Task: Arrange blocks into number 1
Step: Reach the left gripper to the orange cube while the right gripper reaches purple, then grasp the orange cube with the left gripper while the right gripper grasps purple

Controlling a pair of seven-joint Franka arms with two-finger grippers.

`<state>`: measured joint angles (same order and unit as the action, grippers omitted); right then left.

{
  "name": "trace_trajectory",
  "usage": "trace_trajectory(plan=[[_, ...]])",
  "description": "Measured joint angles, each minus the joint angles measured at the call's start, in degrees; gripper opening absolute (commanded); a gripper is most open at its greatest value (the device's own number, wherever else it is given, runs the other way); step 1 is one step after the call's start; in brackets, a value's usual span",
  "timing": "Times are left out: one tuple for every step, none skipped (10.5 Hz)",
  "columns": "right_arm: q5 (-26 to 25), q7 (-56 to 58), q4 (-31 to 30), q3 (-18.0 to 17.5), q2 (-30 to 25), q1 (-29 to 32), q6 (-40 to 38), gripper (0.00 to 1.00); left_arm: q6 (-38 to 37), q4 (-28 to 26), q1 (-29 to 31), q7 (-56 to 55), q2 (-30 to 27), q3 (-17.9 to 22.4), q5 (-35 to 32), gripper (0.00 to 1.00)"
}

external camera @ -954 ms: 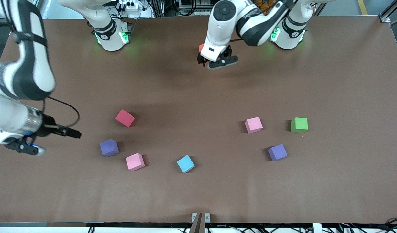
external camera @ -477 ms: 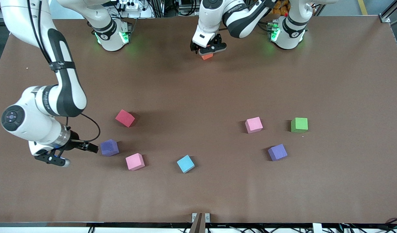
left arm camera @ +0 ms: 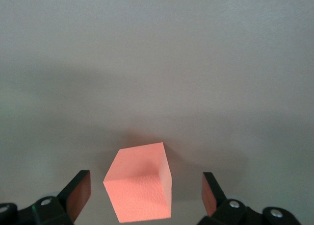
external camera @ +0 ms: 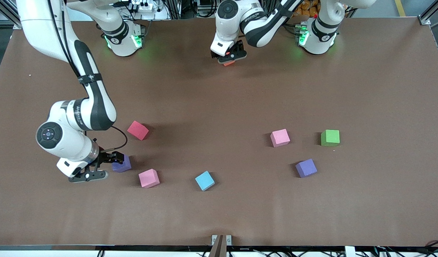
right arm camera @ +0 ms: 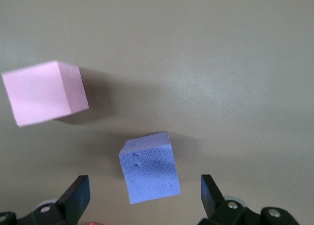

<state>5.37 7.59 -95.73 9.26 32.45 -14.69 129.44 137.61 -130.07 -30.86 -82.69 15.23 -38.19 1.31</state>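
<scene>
At the top centre of the front view we see the left gripper (external camera: 228,57) low over the orange block (external camera: 228,63), which sits on the brown surface (external camera: 219,107) close to the robots' bases; in the left wrist view the orange block (left arm camera: 140,182) lies below the jaws, which stand wide with clear gaps on both sides and grip nothing.

At the lower left of the front view the right gripper (external camera: 104,165) is coming down above a purple block (external camera: 121,164); in the right wrist view that purple block (right arm camera: 149,167) sits below wide jaws, untouched, with a pink block (right arm camera: 45,92) near it.

That pink block (external camera: 149,178) lies in the front view just below and toward the centre from the purple one; a red cube (external camera: 137,130) rests above them, farther from the camera.

A light blue cube (external camera: 205,180) lies at lower centre; toward the left arm's end of the surface we find a second pink block (external camera: 280,137), a green cube (external camera: 330,137) beside it, and a second purple block (external camera: 306,168) below and between them, nearer the camera.

We see no containers; every block rests separately on the bare surface, none touching another.
</scene>
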Motion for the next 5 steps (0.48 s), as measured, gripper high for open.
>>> trace_trajectory(plan=[[0.0,1.1,-1.0,0.0,0.8,0.0,1.8,1.0,0.4,0.1,-2.8,-1.1,0.9,2.4,0.0,1.0],[0.0,1.6,-1.6,-0.1,1.8,0.0,2.9,1.0,1.4,0.1,-4.8,-2.0,2.0,3.7,0.0,1.0],[0.0,1.7,-1.7,-0.2,2.7,0.0,3.4,1.0,2.2,0.1,-5.6,-3.0,3.0,4.1,0.0,1.0],[0.0,1.7,-1.7,-0.3,3.2,0.0,3.6,1.0,2.9,0.1,-5.9,-3.7,3.9,4.2,0.0,1.0],[0.0,1.8,-1.7,-0.3,3.4,-0.1,3.7,1.0,3.2,0.1,-5.9,-4.2,4.4,4.2,0.0,1.0]])
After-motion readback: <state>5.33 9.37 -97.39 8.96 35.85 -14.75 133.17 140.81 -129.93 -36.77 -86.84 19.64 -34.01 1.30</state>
